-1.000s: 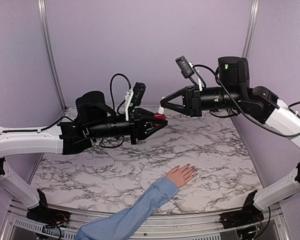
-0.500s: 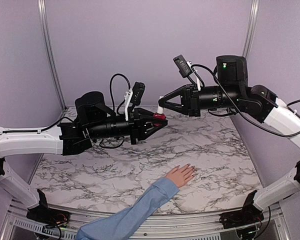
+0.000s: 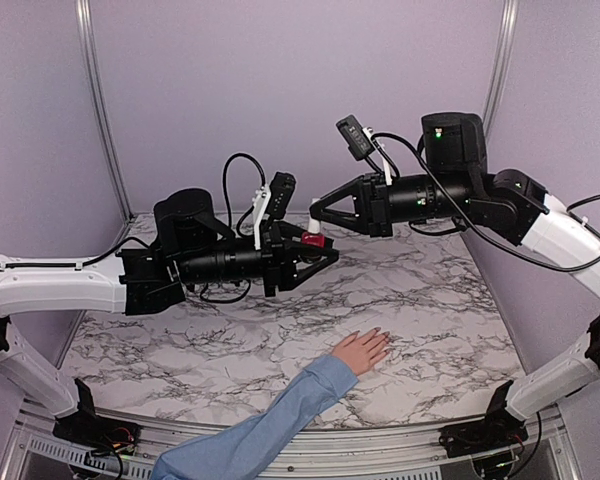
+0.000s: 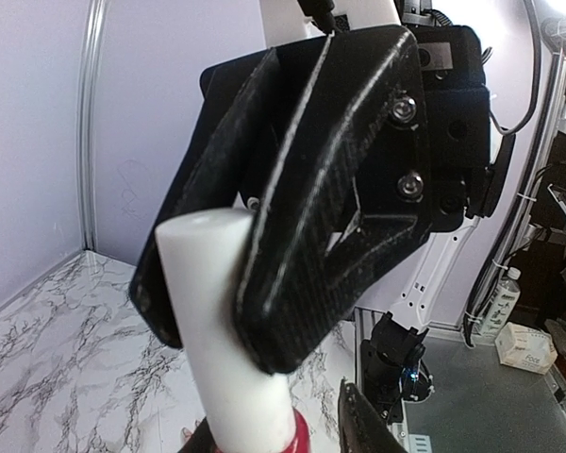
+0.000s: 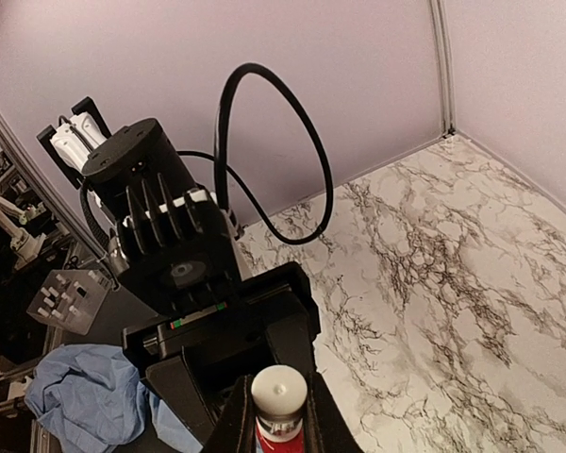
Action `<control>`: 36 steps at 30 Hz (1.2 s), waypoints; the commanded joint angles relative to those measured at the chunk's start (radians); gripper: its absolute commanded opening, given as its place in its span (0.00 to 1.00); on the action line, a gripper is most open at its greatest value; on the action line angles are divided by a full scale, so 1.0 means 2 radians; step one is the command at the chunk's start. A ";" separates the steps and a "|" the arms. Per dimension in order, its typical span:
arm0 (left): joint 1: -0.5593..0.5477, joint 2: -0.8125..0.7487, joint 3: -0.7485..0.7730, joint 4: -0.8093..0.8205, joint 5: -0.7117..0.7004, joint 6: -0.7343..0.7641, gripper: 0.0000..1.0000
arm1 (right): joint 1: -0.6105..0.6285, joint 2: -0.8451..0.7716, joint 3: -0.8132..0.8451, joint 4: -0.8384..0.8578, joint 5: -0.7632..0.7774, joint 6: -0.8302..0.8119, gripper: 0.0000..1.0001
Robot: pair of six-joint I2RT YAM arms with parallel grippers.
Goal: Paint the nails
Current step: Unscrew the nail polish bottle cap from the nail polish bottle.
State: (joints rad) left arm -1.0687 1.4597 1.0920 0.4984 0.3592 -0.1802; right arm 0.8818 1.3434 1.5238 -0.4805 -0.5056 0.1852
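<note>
Right gripper (image 3: 314,212): clamped tight on the white cylindrical cap (image 4: 222,311) of the small red glass polish bottle (image 5: 278,439), held aloft. Left gripper (image 3: 318,252): I see its jaws slightly parted around the bottle's body, with a gap on one side. The nails (image 3: 382,335): on the light-skinned, blue-sleeved hand (image 3: 360,351), flat on the white marble-patterned table (image 3: 430,290), well apart from both grippers.

Marble-look tabletop (image 3: 435,292), smooth white plastic cap (image 4: 224,382), blue cloth sleeve (image 3: 270,430)

Free tabletop (image 3: 460,300) round the hand (image 3: 361,351); left arm (image 3: 210,265), right arm (image 3: 430,195) aloft beyond.
</note>
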 commanded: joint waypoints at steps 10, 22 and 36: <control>-0.008 -0.023 -0.014 -0.002 -0.036 0.017 0.31 | 0.002 -0.003 0.024 -0.008 0.036 -0.019 0.00; -0.008 -0.018 -0.010 -0.002 -0.023 0.011 0.35 | 0.002 -0.004 0.020 -0.012 0.039 -0.029 0.00; -0.004 -0.022 -0.015 0.005 -0.035 0.005 0.10 | 0.002 -0.013 0.009 -0.011 0.046 -0.030 0.00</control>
State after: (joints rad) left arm -1.0733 1.4521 1.0710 0.4862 0.2714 -0.1741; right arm 0.8871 1.3415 1.5238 -0.5068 -0.4580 0.1345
